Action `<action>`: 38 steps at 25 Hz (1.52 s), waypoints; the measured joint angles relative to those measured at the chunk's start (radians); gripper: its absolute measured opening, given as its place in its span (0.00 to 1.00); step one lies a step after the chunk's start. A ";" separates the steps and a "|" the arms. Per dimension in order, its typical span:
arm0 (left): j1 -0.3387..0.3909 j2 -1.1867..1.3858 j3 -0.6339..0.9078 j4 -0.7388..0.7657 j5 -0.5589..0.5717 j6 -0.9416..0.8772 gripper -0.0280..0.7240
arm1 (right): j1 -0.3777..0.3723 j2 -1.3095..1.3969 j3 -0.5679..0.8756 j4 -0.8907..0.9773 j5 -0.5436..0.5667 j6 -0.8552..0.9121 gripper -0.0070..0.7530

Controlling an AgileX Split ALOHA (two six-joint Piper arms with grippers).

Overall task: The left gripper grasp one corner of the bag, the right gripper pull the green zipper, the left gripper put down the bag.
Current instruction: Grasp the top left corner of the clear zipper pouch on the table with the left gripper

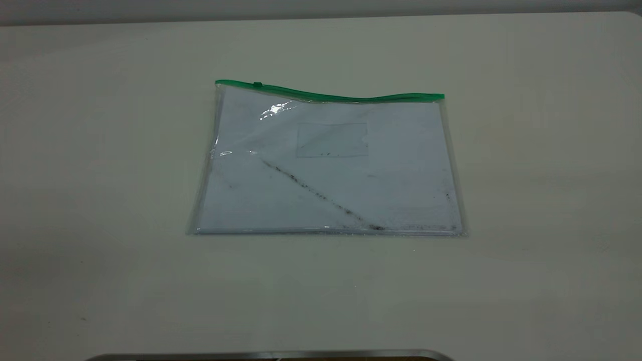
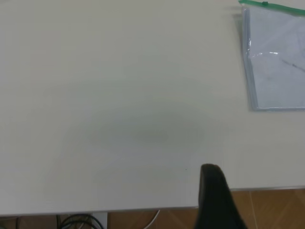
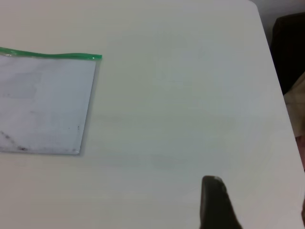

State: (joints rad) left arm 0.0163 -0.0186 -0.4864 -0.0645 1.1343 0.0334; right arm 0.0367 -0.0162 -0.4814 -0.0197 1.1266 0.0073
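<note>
The bag (image 1: 326, 165) lies flat in the middle of the white table, clear plastic with white paper inside and a dark diagonal crease. The green zipper (image 1: 331, 95) runs along its far edge, and the small slider tab (image 1: 257, 84) sits near the left end. The corner (image 1: 216, 82) nearest the crease's upper end is at the far left. No gripper shows in the exterior view. The left gripper (image 2: 214, 195) is over the table edge, well away from the bag (image 2: 276, 62). The right gripper (image 3: 214, 200) hovers over bare table, apart from the bag (image 3: 45, 102).
The white table (image 1: 526, 200) reaches all round the bag. A metal rim (image 1: 271, 356) lies at the near edge. The left wrist view shows brown floor and cables (image 2: 81, 222) below the table edge. A dark object (image 3: 289, 47) stands beyond the table's corner.
</note>
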 joint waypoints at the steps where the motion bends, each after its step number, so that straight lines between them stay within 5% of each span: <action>1: 0.000 0.000 0.000 0.000 0.000 0.000 0.71 | 0.000 0.000 0.000 0.000 0.000 0.000 0.62; 8: 0.000 0.000 0.000 0.000 0.000 0.000 0.71 | 0.000 0.005 0.000 0.043 0.000 -0.015 0.59; 17: 0.000 0.189 -0.010 -0.042 -0.054 -0.073 0.71 | 0.000 0.402 -0.003 0.307 -0.026 -0.319 0.58; 26: 0.000 0.713 -0.071 -0.091 -0.284 0.025 0.73 | 0.000 0.881 -0.005 0.735 -0.358 -0.772 0.58; 32: 0.000 1.063 -0.138 -0.096 -0.483 0.150 0.85 | 0.004 1.185 -0.020 1.110 -0.452 -1.195 0.59; 38: 0.000 1.388 -0.249 -0.097 -0.613 0.162 0.86 | 0.153 1.468 -0.164 1.335 -0.533 -1.475 0.59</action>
State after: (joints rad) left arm 0.0163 1.3693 -0.7357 -0.1612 0.5211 0.1958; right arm 0.1893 1.4518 -0.6456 1.3157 0.5932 -1.4678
